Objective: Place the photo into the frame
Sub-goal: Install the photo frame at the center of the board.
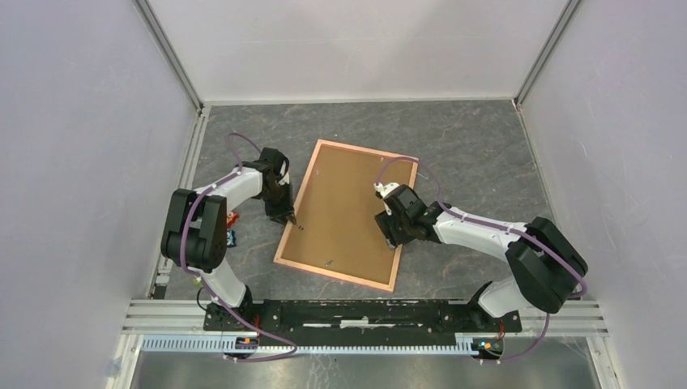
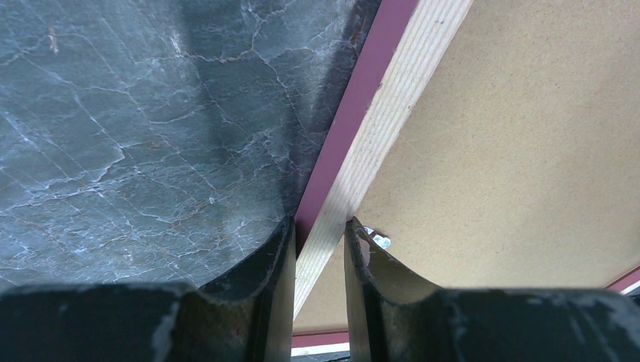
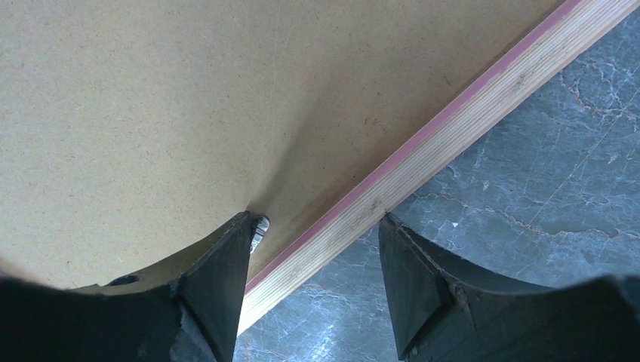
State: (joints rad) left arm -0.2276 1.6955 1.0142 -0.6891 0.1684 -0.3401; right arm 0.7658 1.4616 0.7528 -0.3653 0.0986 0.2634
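Note:
The pink-bordered frame (image 1: 336, 274) lies flat on the dark marble table, back side up, with a brown backing board (image 1: 344, 211) filling it. The photo is hidden. My left gripper (image 1: 289, 219) is at the frame's left rail. In the left wrist view its fingertips (image 2: 319, 226) sit close together on either side of the pale wood rail (image 2: 385, 105), with a metal clip (image 2: 381, 241) beside them. My right gripper (image 1: 391, 241) is at the right rail. Its jaws (image 3: 317, 222) are wide apart, one finger on the board by a clip (image 3: 260, 228), the other over the table beyond the rail (image 3: 468, 121).
A small orange object (image 1: 233, 219) and a blue one (image 1: 231, 238) lie at the table's left edge beside the left arm. Grey walls close in the left, right and back. Another metal clip (image 1: 328, 262) sits near the frame's near rail.

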